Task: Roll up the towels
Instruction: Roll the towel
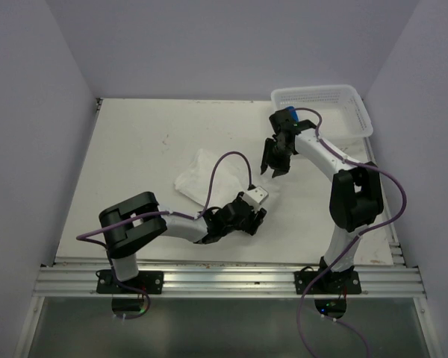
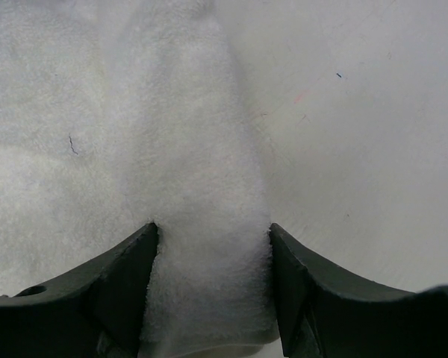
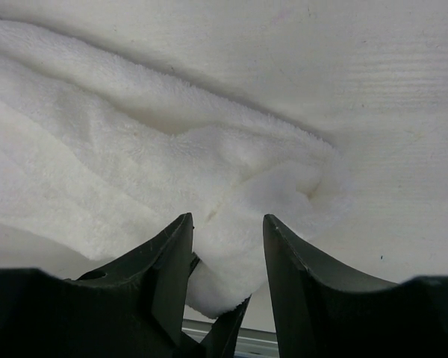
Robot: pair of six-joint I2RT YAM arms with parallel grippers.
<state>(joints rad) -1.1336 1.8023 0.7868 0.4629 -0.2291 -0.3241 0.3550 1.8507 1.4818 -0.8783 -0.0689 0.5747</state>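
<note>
With the white towel [image 1: 201, 179] lying crumpled mid-desk [image 1: 134, 149], our left pincer [image 2: 213, 291] is closing on a fold of it while our right pincer [image 1: 275, 158] hovers released above — we judge rolling just starting, next needing the cloth drawn flat.

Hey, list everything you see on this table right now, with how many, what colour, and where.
white towel: one, white, crumpled at mid-table between the arms.
basket: one, white perforated plastic, far right corner.
table: one, off-white, scuffed.
left gripper: one, black, low at the towel's near edge, a fold of towel between its fingers.
right gripper: one, black, raised over the towel's right end; its wrist view shows towel between its fingers.
</note>
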